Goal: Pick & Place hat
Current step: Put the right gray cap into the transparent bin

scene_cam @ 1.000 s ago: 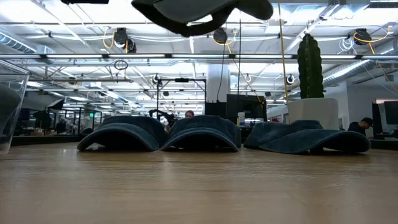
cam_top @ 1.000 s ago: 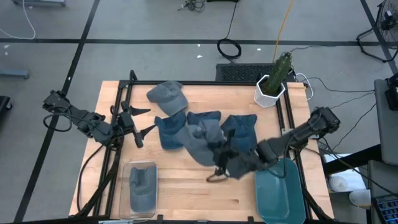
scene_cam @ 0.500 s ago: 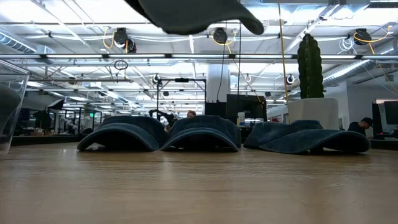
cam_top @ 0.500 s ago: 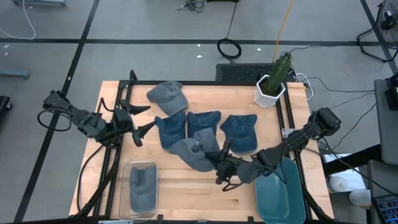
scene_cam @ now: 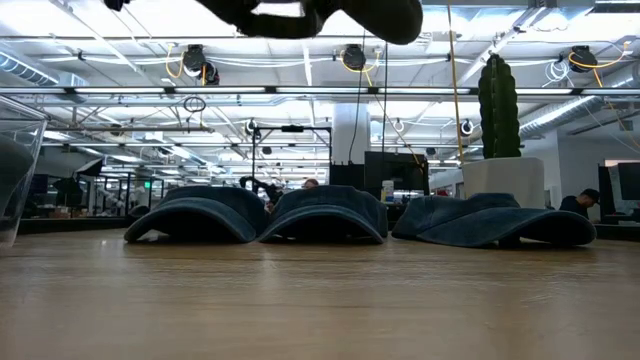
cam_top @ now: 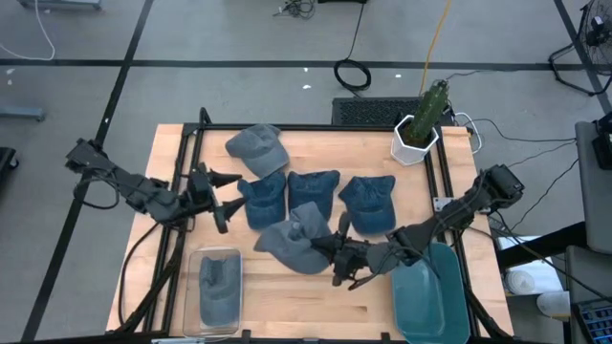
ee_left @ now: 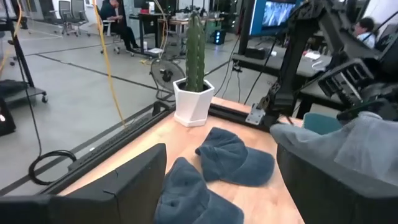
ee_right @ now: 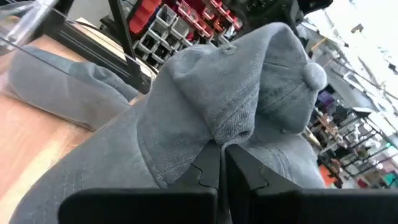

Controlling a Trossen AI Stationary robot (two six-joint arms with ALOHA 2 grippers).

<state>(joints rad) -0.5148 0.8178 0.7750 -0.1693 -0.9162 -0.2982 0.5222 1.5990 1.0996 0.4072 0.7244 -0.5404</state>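
Six hats: one (cam_top: 287,243) pinched in right pincer (cam_top: 330,250).

Grey concrete floor (cam_top: 239,86) with dark seams surrounds the wooden worktop (cam_top: 287,287); bright ceiling lights (scene_cam: 60,20) hang above distant desks.

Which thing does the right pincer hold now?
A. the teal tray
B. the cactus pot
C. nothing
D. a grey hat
D: the right pincer is shut on the grey hat, whose fabric bunches over the fingers, lifted above the table.
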